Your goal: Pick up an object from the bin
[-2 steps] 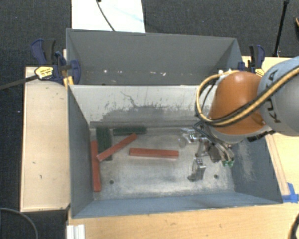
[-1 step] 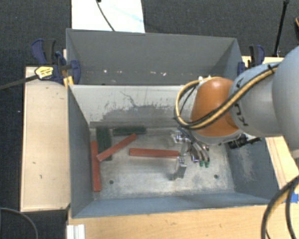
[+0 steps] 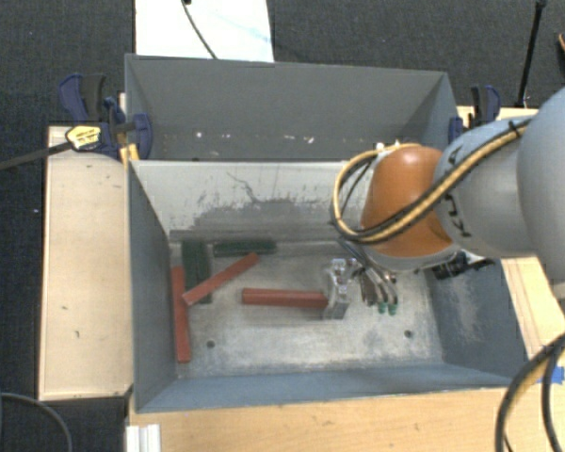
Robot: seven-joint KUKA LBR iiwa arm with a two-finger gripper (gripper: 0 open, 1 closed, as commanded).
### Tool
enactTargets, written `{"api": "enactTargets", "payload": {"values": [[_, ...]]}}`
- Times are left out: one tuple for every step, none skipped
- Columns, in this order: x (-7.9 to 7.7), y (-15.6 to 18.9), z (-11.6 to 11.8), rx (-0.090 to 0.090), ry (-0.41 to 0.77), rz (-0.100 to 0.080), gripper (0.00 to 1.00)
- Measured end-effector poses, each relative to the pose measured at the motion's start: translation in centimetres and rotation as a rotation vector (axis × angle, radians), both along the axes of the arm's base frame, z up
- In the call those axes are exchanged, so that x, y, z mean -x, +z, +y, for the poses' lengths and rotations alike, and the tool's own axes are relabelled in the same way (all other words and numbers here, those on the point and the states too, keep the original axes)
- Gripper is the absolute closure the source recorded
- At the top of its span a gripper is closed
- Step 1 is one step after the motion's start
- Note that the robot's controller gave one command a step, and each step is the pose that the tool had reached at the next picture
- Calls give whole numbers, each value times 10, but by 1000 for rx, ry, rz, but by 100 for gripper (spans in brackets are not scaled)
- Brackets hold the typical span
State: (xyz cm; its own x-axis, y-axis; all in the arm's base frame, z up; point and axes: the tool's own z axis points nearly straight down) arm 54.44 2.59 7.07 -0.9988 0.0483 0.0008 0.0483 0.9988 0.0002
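Grey metal formed the bin (image 3: 292,380), its near wall lowest in the camera view and its scuffed floor beyond. Nearest on that floor, a red stick (image 3: 181,320) lay along the left wall. Further in, a red bar (image 3: 281,298) lay flat near the middle, and the gripper (image 3: 362,308) hung low at its right end. The fingers (image 3: 337,299) looked released and spread, the left one touching or just beside the bar's tip, with nothing between them. Behind the bar a second red stick (image 3: 218,281) slanted up toward two dark green bars (image 3: 228,249) by the far wall. As I judged it, the bar was the likeliest pick, but the grip sat poorly. If the fingers closed there they might only nudge the tip and skid the bar leftward. Even if they caught it, a hold so far out on the end could let the long bar droop and slip free on the lift.
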Motion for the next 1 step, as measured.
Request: {"api": "enactTargets", "payload": {"values": [[27,161,19,0,111,-10,100]]}}
